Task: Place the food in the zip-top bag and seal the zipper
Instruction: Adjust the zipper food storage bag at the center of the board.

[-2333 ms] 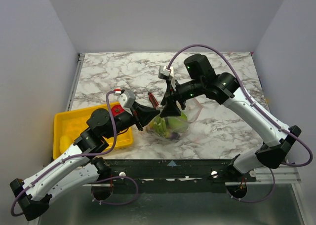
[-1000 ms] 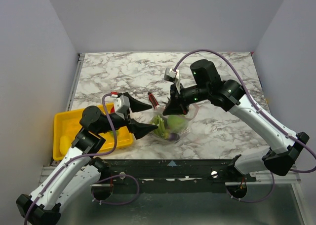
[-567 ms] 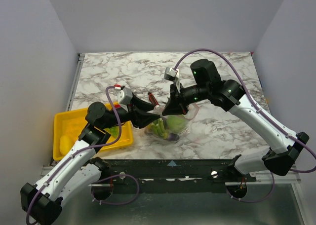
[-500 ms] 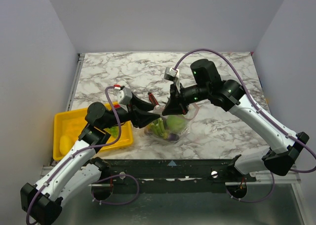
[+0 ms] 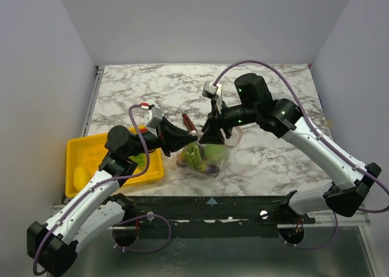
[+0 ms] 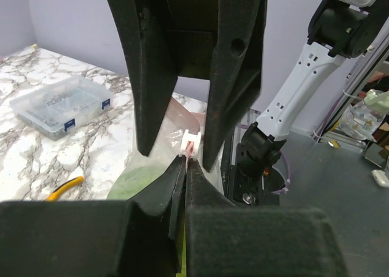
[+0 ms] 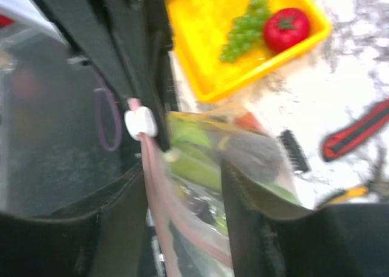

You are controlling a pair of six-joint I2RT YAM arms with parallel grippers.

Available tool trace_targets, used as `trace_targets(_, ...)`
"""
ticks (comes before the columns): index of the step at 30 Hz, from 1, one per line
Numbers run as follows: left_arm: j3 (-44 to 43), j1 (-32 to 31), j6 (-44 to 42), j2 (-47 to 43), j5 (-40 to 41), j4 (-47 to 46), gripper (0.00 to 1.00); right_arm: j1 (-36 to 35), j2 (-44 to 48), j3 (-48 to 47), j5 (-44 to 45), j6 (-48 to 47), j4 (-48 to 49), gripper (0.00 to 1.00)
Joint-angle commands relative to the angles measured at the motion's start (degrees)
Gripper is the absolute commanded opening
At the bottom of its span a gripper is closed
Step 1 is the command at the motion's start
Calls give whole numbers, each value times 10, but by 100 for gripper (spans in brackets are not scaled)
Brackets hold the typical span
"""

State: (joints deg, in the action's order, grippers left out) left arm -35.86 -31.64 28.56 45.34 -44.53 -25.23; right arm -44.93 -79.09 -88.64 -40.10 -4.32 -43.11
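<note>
**At the bag's mouth: zipper pinched, 3 foods not yet bagged**

Near the front of the marble table (image 5: 152,88), the zip-top bag (image 5: 213,154) sits between the 2 arms with its mouth lifted toward them. The left gripper (image 6: 185,163) is closed tight, its fingertips pressed together on the zipper (image 7: 159,192) right beside the small white slider (image 7: 140,123). The right gripper (image 7: 182,167) has its fingers apart. They stand on either side of the pinkish strip with a visible gap, so it grips nothing.

The filling looks partly done. Inside the bag are several green pieces (image 5: 196,158), a rounded yellow-green fruit (image 5: 217,150) and something purple (image 5: 213,166) low down. The yellow tray (image 7: 206,22), just left of the bag, holds a bunch of green grapes (image 7: 242,29) and a red tomato (image 7: 287,29) side by side. A yellowish item (image 5: 79,177) also lies at the tray's near end, too small to name.

How much of the strip is already pressed shut cannot be told from these views. With the slider sitting at 1 end, the seal looks largely undone. What is left, then, is loading the tray's food if it belongs in the bag, and running the slider across.

A red utility knife (image 7: 358,131) lies on the table beyond the bag, apart from it.
</note>
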Motion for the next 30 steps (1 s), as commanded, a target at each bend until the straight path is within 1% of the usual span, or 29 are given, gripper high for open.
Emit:
trace_targets(1, 4, -1, -15, -18, -5, -18, 0, 1, 56, 23, 139, 0, 19, 59)
trace_targets(2, 5, -2, -14, -20, -9, -22, 0, 1, 67, 33, 131, -4, 25, 61)
trace_targets(4, 14, -1, -8, -23, -13, -42, 0, 1, 85, 50, 114, -15, 29, 62)
trace_targets(7, 40, 3, 13, -38, -18, -108, 0, 2, 105, 82, 104, -37, 38, 63)
trace_targets(9, 70, 5, 34, -56, 6, -170, 0, 2, 117, 103, 96, -44, 48, 63)
trace_targets(12, 101, 4, 51, -78, 61, -229, 0, 2, 132, 128, 55, -33, 77, 64)
trace_targets(14, 115, 2, 69, -78, 56, -284, 0, 2, 134, 144, 8, -26, 106, 66)
trace_targets(15, 117, 2, 76, -78, 55, -302, 0, 2, 129, 145, 0, -22, 109, 67)
trace_targets(19, 114, 2, 75, -93, 87, -291, 0, 1, 88, 103, -62, -17, 72, 67)
trace_targets(20, 114, 2, 73, -99, 94, -289, 0, 1, 91, 103, -56, -14, 73, 70)
trace_targets(23, 110, 2, 76, -110, 106, -281, 0, 1, 119, 118, -22, -18, 89, 71)
trace_targets(25, 104, 2, 84, -108, 99, -278, 0, 1, 122, 119, -6, -23, 86, 70)
trace_targets(27, 93, 2, 94, -101, 82, -266, 0, 1, 111, 109, -8, -27, 76, 66)
trace_targets(29, 73, 2, 89, -94, 55, -229, 0, 1, 101, 101, -16, -24, 78, 62)
trace_targets(30, 56, 2, 80, -93, 47, -184, 0, 1, 97, 99, -21, -20, 84, 63)
